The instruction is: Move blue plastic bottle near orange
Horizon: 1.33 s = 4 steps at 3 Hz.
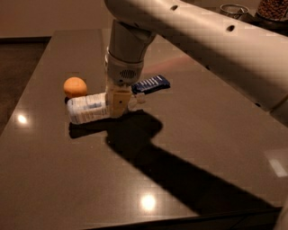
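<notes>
The surface (216,148) is a dark, glossy brown top that takes up most of the room from where I stand. It picks up a few bright spots of ceiling light (147,202) and a long black shadow (148,152) under the arm (189,22). Past its left edge the floor (18,58) is darker, and a plain pale wall (45,18) runs behind. At the far right corner sit a metal bowl (234,9) and a second dish (272,8) heaped with something brown.

The pale arm reaches in from the right and turns straight down. Its hand (118,101) is low over the left middle of the surface, pinching the blue plastic bottle (87,108) about its middle, with one tan finger (118,104) flat across the near side.

The bottle lies on its side, white cap pointing right and base pointing left. The orange (74,86) sits just behind that base end, so close that I cannot tell whether they touch.

A small dark blue packet (150,84) lies flat just behind the hand, to the right of the bottle's cap.

The bottle's label is white with pale blue marks, and the packet carries light markings along its face. None of the writing on either can be read.
</notes>
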{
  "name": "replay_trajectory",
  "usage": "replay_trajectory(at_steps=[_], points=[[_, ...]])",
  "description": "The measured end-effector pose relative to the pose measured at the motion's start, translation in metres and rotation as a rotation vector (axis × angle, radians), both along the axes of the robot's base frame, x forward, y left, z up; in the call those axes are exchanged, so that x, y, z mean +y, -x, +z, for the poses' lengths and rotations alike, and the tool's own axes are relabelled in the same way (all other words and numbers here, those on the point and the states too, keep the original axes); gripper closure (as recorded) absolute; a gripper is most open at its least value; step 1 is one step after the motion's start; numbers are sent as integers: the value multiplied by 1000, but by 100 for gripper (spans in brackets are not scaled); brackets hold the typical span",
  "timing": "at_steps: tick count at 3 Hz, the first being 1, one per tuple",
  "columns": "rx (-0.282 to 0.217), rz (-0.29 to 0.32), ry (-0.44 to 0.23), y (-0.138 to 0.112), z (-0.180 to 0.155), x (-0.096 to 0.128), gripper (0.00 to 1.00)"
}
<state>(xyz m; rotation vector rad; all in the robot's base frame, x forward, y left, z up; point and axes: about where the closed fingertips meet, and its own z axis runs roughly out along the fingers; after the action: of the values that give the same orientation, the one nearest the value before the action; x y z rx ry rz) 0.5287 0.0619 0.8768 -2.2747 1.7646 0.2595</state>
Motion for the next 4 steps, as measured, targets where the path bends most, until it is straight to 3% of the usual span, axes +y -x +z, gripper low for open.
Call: replay_trajectory(at_steps=[1, 2, 3, 4], points=[[6, -28, 33, -9, -5, 16, 85], [9, -71, 64, -13, -7, 30, 62], [26, -127, 44, -23, -12, 38, 31], [35, -156, 19, -26, -15, 39, 8]])
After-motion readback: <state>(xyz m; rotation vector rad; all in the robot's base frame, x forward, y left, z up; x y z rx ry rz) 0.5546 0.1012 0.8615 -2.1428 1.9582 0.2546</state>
